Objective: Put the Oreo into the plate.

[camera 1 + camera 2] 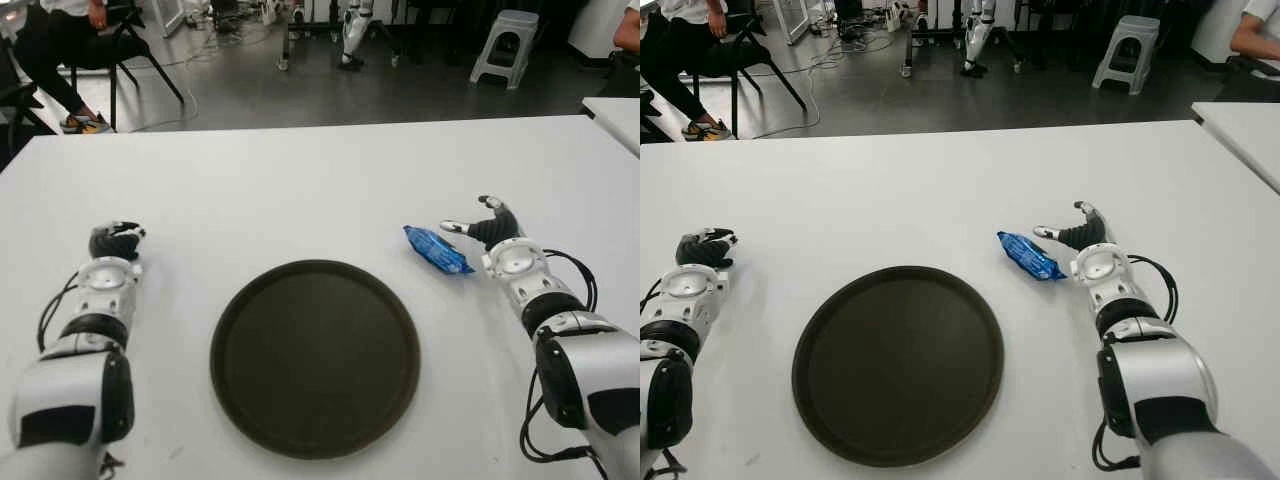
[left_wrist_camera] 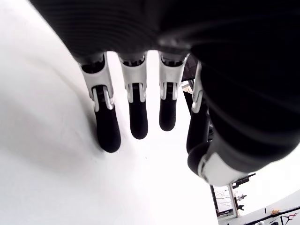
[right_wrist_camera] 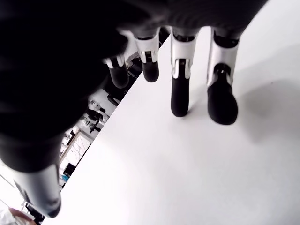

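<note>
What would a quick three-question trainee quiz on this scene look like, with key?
1. True or false: the blue crinkled foil Oreo packet already lies inside the round dark brown plate.
2. Which robot hand shows closest to the packet? A) left robot hand B) right robot hand C) both equally
3. Fill in: the packet lies on the white table, on the plate's ____ side as the robot sees it.

Key: 1 false, it lies on the table outside the rim. 2 B, with fingers open and holding nothing; the left is also open, left of the plate. 3 right.
</note>
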Tool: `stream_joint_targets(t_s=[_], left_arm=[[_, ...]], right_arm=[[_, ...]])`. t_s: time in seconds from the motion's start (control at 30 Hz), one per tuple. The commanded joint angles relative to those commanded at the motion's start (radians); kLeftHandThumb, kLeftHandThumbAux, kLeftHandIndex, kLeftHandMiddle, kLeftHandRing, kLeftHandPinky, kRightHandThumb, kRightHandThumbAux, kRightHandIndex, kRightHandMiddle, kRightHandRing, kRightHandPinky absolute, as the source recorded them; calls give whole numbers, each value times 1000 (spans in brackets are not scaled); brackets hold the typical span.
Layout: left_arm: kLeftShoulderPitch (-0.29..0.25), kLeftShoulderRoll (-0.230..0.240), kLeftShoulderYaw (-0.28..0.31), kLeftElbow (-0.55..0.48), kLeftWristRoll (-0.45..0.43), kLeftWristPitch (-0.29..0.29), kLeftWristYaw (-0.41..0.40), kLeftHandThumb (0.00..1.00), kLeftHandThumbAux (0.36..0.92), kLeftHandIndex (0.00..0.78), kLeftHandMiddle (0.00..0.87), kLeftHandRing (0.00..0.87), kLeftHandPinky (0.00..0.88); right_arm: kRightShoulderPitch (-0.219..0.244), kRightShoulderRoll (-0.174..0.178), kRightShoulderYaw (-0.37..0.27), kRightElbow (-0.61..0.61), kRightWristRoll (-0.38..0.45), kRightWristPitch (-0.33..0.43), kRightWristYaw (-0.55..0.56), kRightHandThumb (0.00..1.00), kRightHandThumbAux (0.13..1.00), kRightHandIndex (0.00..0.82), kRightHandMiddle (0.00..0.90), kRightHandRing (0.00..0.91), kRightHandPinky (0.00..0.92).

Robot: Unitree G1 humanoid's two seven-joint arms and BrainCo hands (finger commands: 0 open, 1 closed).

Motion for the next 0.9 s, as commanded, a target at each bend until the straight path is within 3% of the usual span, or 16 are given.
stream_joint_targets(t_s=[0.13, 0.2, 0.3, 0.33, 0.4, 0.47, 0.6, 0.9], left_arm=[[1, 0, 2, 0, 1, 0, -2, 677, 724, 398, 196, 201, 203], [2, 1, 1, 0, 1, -3, -4, 677, 725, 398, 193, 198, 201], [3, 0, -1, -1, 4, -9, -3, 677, 726, 398, 197, 203, 212], [4, 0, -2, -2, 5, -10, -2, 677, 726, 398, 201, 208, 220], [4, 0, -5, -2, 8, -10, -2, 677, 726, 398, 206, 216, 231], [4, 1, -6, -1, 8, -9, -3, 677, 726, 398, 210, 220, 235], [6, 0, -3, -2, 5, -15, -10, 677, 726, 398, 210, 220, 232], [3, 0, -6, -2, 6, -8, -11, 674, 727, 398, 203, 213, 218]], right_arm=[[-12, -4, 12, -4, -9, -7, 10, 0, 758, 0, 50, 494, 445], [-27, -17, 21, -8, -15, -9, 23, 0, 781, 0, 42, 476, 463], [-49, -37, 40, -13, -29, -18, 36, 0, 802, 0, 15, 348, 340], [-54, -41, 49, -14, -35, -21, 36, 0, 801, 0, 10, 240, 245], [-64, -47, 66, -19, -51, -32, 30, 0, 794, 0, 4, 109, 129], [-67, -51, 79, -23, -62, -43, 18, 0, 785, 0, 1, 56, 79], [-67, -59, 107, -36, -82, -60, -2, 0, 771, 0, 0, 11, 36], [-94, -86, 159, -94, -114, -51, 34, 0, 745, 0, 0, 0, 21]])
